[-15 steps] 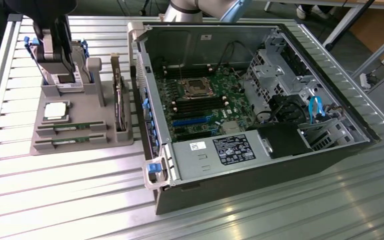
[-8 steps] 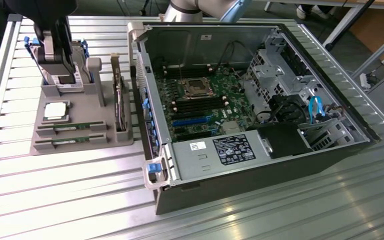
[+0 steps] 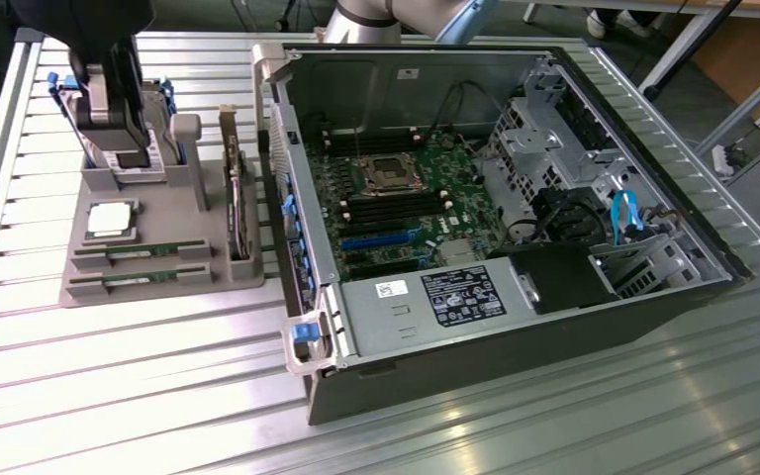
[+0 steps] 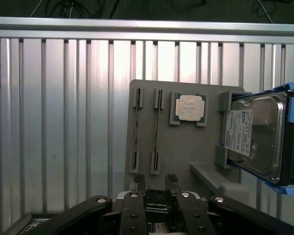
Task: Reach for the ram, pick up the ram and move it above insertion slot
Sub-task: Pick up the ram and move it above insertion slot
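Now gripper (image 4: 154,180) hovers near ram (image 4: 157,128); drive label (image 4: 238,132) unreadable

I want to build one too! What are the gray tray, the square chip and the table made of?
The gray tray looks like plastic, maybe printed: matte, one even color, blocky molded slots. The square chip has a metal-looking top: silvery, catching the light. The table seems metal, likely aluminum: pale ribbed slats with bright glare.

Processor (image 4: 190,107), upright hard drive (image 4: 257,137) crowd ram (image 4: 156,131); opposite side open.
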`<state>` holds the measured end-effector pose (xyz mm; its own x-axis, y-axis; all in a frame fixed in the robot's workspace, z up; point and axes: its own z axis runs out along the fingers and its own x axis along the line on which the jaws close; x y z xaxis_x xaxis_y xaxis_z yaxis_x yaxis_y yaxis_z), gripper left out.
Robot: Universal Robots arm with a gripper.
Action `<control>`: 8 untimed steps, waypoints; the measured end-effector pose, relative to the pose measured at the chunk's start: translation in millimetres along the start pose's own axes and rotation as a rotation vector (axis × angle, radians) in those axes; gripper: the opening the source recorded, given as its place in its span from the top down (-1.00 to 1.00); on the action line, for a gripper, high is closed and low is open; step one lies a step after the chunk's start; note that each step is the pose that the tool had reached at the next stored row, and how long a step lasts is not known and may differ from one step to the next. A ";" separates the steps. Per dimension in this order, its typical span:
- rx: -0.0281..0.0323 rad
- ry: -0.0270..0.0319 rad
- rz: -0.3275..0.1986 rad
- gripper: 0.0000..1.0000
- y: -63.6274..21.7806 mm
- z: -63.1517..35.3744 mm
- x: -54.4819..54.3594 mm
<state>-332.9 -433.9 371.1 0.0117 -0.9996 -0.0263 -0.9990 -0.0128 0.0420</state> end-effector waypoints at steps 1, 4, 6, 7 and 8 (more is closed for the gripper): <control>-0.0001 0.0001 -0.001 0.40 0.0 0.4 0.0; 0.0000 0.0001 -0.002 0.40 -0.1 1.5 0.0; -0.0001 0.0001 -0.003 0.40 -0.1 2.3 0.1; -0.0001 0.0001 -0.004 0.40 -0.1 2.6 0.1; -0.0001 0.0002 -0.004 0.40 -0.1 2.9 0.1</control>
<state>-332.9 -433.9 368.1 0.0158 -0.9995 -0.0264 -0.9990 -0.0169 0.0420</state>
